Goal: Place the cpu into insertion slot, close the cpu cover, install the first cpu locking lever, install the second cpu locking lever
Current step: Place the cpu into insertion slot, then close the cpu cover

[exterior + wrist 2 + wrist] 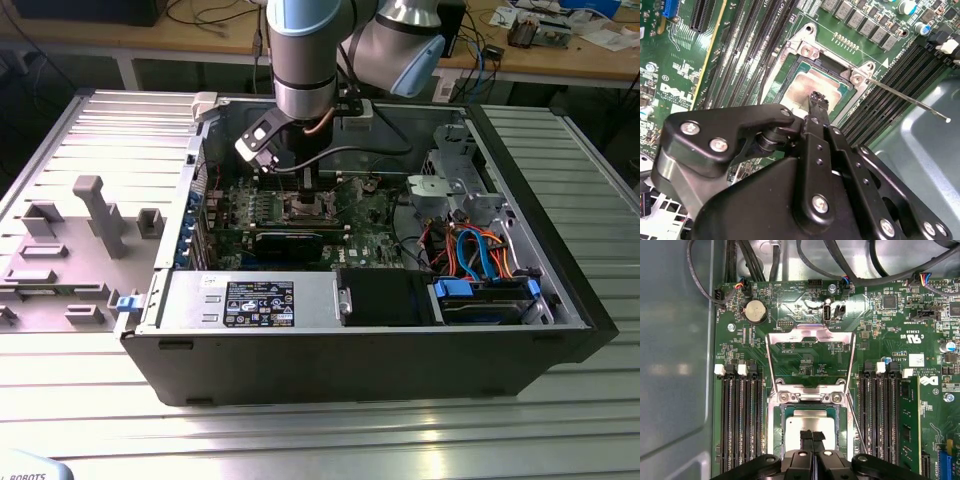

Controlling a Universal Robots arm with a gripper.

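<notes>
Jaws, black, pinched together, hang over the flat silvery cpu (810, 419).

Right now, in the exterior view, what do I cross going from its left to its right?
Grey fixture blocks → case's left wall → gripper over the insertion slot → blue and orange cables.
</notes>
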